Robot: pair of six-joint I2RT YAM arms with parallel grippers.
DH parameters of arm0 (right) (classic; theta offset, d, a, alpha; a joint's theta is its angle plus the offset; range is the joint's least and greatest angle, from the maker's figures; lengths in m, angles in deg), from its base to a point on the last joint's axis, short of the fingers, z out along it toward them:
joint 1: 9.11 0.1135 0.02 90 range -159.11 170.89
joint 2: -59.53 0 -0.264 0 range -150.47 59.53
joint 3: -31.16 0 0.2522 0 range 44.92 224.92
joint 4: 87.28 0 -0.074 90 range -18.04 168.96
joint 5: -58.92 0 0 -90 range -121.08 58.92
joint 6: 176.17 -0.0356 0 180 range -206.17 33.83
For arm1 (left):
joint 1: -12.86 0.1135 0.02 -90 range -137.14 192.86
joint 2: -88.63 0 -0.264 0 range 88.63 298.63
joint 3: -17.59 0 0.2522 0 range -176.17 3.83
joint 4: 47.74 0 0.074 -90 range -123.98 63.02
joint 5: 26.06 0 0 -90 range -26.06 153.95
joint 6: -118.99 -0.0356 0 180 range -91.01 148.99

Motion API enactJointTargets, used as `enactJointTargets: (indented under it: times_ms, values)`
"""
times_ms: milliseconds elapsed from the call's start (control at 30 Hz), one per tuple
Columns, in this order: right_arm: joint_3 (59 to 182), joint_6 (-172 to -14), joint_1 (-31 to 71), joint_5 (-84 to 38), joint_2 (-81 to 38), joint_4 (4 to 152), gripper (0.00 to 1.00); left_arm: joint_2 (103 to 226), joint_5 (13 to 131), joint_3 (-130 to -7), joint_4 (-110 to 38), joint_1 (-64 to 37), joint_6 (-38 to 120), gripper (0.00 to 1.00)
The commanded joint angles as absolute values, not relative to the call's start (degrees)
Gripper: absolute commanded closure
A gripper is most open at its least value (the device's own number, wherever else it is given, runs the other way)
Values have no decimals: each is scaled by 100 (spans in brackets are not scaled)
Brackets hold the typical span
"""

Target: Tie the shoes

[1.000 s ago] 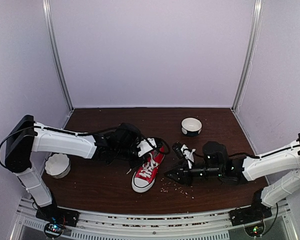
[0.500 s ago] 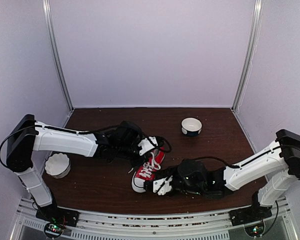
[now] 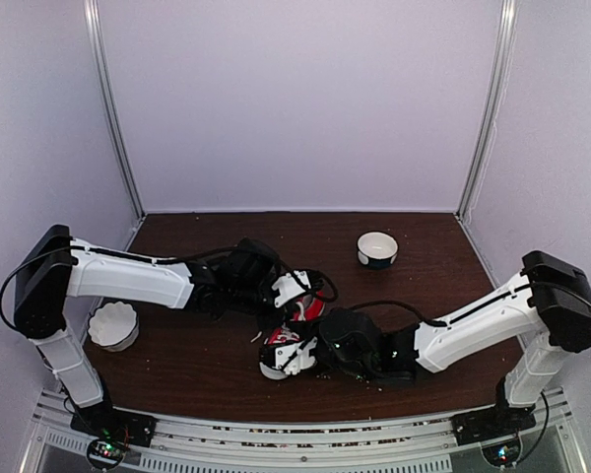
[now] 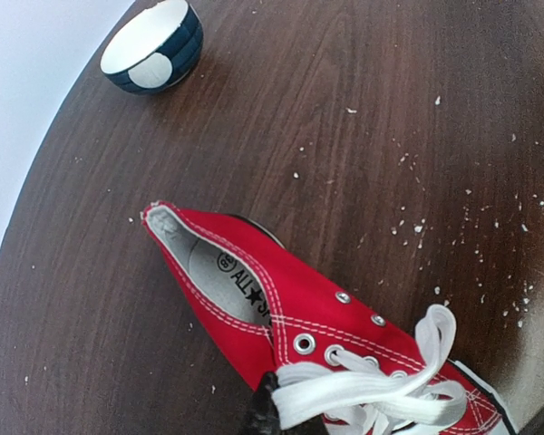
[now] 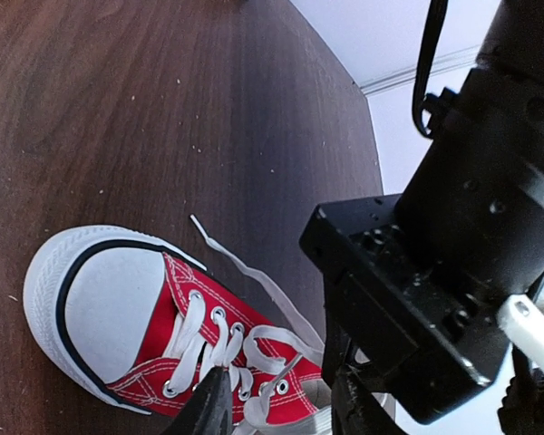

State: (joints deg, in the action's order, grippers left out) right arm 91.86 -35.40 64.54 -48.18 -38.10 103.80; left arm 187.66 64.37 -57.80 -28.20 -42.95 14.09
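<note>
**As the right arm [image 3: 473, 320] swings in, tying can start**

While the left gripper [image 3: 294, 290] stays at the sneaker's [image 4: 281, 308] heel end, its grip hidden and impossible to tell, the right gripper [image 5: 281, 412] has crossed from 3 o'clock to hover, jaws spread, above the toe-side laces [image 5: 199, 340]. The sneaker lies central on the table [image 3: 197, 345], toe toward 7 o'clock.

A lab test booth: plain white panels [image 3: 305, 99], aluminium posts [image 3: 113, 108] and a dark wooden table [image 3: 197, 347].
</note>
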Motion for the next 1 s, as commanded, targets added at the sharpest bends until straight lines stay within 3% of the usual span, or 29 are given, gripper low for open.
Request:
enactJointTargets:
  times_ms: [0, 767, 967]
  values:
    - [9348, -3738, 6498, -5392, -4057, 10107, 63, 18891, 6569, -5977, -2880, -4242, 1431, 100]
    - [9766, -4556, 6137, -5894, -4573, 9742, 64, 18943, 6640, -6017, -2792, -4234, 1422, 100]
    - [9859, -4567, 6083, -5948, -4682, 9620, 75, 18943, 6640, -6043, -2766, -4234, 1413, 100]
